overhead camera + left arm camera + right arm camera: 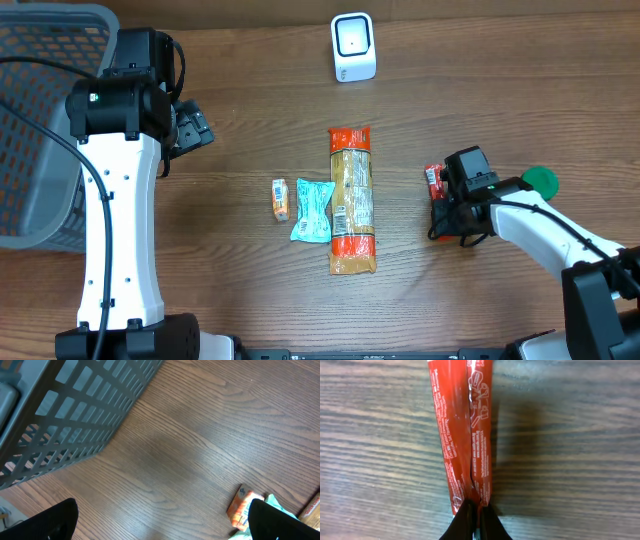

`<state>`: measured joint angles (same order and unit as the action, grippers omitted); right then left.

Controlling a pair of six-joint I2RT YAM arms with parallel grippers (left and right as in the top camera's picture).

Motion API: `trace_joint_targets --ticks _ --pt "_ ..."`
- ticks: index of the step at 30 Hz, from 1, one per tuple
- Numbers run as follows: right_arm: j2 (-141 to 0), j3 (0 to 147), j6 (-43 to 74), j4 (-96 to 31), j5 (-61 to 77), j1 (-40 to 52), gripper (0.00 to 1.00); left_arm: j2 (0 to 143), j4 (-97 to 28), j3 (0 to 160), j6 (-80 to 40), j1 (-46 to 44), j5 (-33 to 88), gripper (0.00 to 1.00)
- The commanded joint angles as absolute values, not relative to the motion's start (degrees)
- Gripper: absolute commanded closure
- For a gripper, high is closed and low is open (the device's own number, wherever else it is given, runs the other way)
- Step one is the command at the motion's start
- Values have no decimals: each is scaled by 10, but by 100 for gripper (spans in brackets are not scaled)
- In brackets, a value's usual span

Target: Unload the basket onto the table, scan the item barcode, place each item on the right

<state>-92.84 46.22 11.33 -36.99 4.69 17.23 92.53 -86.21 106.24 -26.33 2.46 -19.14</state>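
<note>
Pinching the red packet (465, 435) by its end seam with the right end effector (475, 516), fingertips pressed together, at the table's (240, 80) right side. Holding the left end effector (162, 522) spread wide over bare wood beside the basket's (85, 415) edge, far left. Open wood up to the scanner (353, 47) at the far edge.

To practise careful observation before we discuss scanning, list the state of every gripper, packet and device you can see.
Red foil stick packet: pinched at one end by the right gripper.
Right gripper: shut on that packet.
Left gripper: open, empty.
White box-shaped scanner: upright, untouched.
Long orange pasta packet: lying flat.
Teal plastic packet: lying flat.
Small orange packet: lying flat.
Grey plastic mesh basket: upright.
</note>
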Motion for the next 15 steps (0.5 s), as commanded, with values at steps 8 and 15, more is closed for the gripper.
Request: trace_joint_targets --ticks 8,15 --pt "-901 526 91 -470 103 152 96 930 -863 1065 -253 26 -199 0" --pt "-812 530 72 -487 162 152 96 930 -863 1065 -253 26 -198 0"
